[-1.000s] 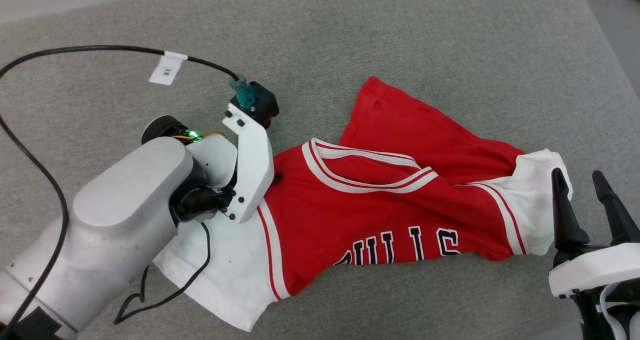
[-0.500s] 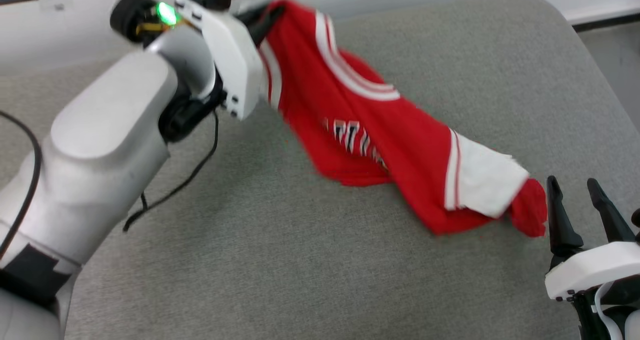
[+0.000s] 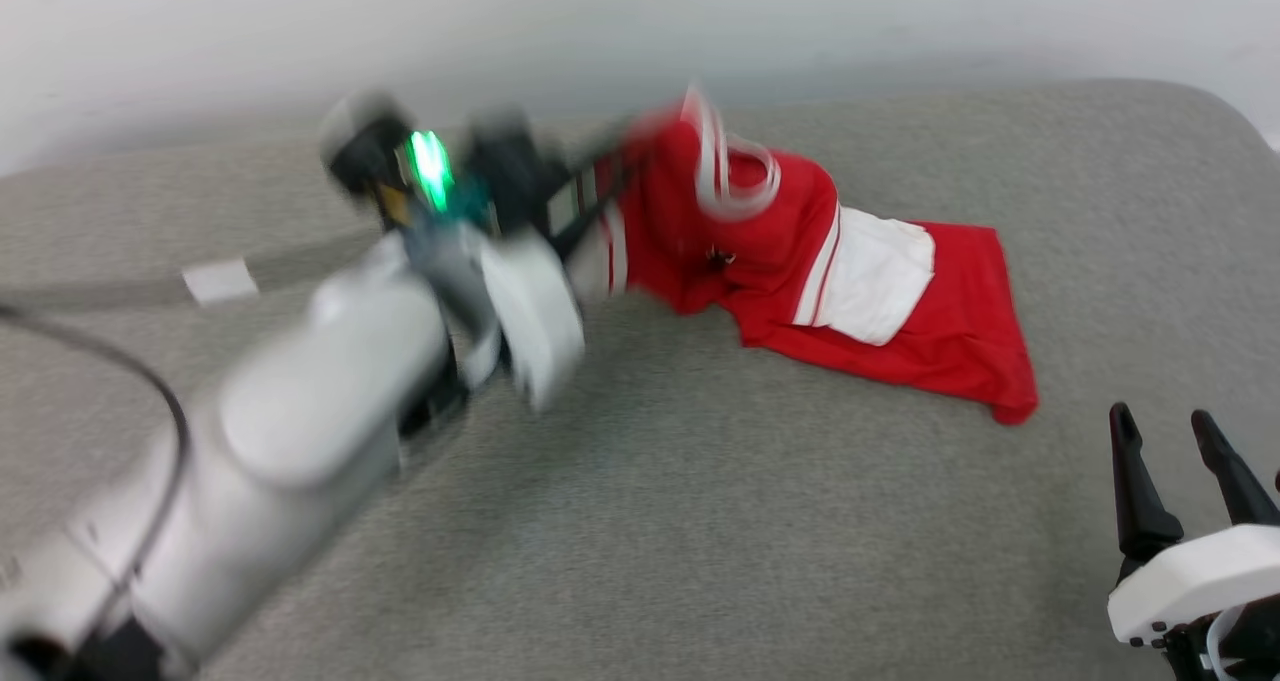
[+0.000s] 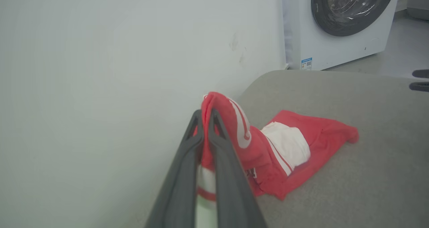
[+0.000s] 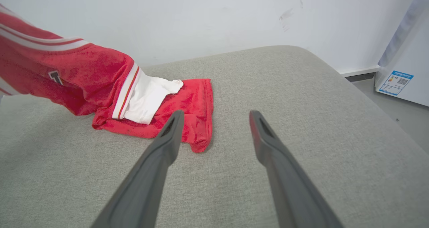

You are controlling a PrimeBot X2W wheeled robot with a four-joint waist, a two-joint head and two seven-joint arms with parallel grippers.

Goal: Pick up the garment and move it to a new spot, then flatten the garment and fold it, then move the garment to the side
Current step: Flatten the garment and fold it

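The garment (image 3: 880,291), a red jersey shirt with white sleeves and striped trim, trails across the far part of the grey cushion. My left gripper (image 3: 610,166) is shut on its far-left edge and holds that end raised, blurred by motion. In the left wrist view the two dark fingers (image 4: 214,144) pinch red and white cloth of the garment (image 4: 301,137), whose rest drapes down onto the cushion. My right gripper (image 3: 1170,426) stands open at the lower right, nothing between its fingers; in its own view the right gripper (image 5: 214,116) is just short of the garment (image 5: 187,100).
The grey cushion (image 3: 700,521) ends at a pale wall (image 3: 600,21) behind the garment. A white washing machine (image 4: 338,23) stands beyond the cushion's far corner. A black cable with a white tag (image 3: 220,281) runs along my left arm.
My left gripper shut on the garment's edge, then lifted and carried it toward the far side of the cushion. The garment went from spread out to bunched and trailing. The head camera has tilted up.
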